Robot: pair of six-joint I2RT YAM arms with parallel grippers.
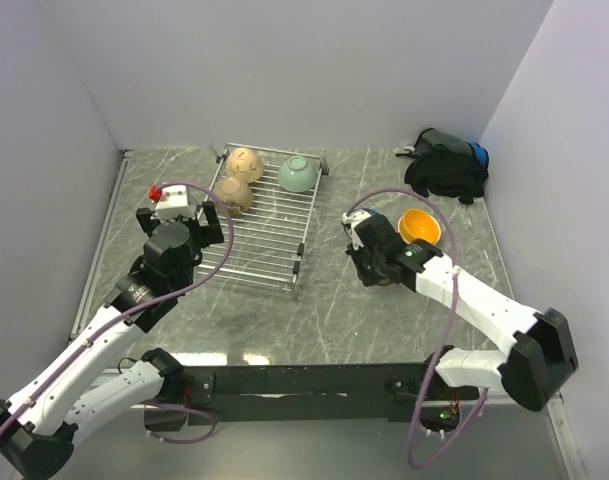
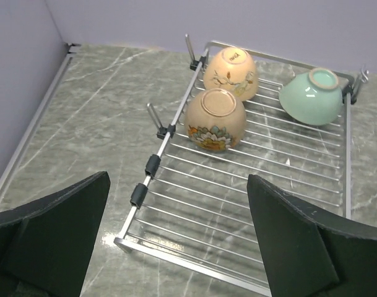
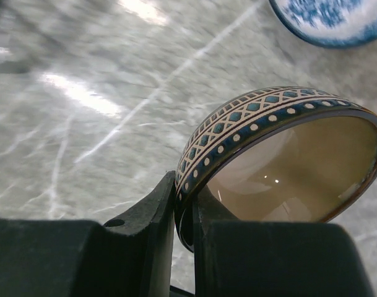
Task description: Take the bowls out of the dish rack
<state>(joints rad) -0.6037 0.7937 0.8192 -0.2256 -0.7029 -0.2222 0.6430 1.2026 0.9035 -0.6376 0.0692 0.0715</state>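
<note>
Left pincer (image 2: 177, 185): jaws spread wide, holding nothing, hanging by the left side of the dish rack (image 2: 238, 204).
- Three bowls sit at the rack's far end.
- The tan bowl (image 2: 231, 73) and the floral brown bowl (image 2: 216, 120) are mouth-down and just beside each other, possibly touching.
- The pale green bowl (image 2: 312, 98) is mouth-down against the far corner rim.

Risk, left side:
- The tan and brown bowls offer no exposed rim, so fingers closing on a glazed curve may skid off.
- A skid could knock one bowl into the other.
- A nudge to the green one could slide it along the wires.
- A low approach could catch the rack rim and drag the rack across the counter (image 1: 334, 320).

Right pincer (image 3: 187, 207): clamped on the rim of a patterned-band bowl (image 3: 281, 179), one finger inside and one outside, over the counter right of the rack. I cannot tell whether the bowl touches the surface.

Risk, right side:
- The grip covers only a thin strip of the edge and the bowl hangs tilted, so it could pivot or slip out.
- A white-and-blue bowl (image 3: 337, 18) sits close beyond it and an orange bowl (image 1: 419, 226) is near, so a careless set-down could clink ceramic on ceramic.
- Releasing while the bowl is tilted would let it rock or roll.
</note>
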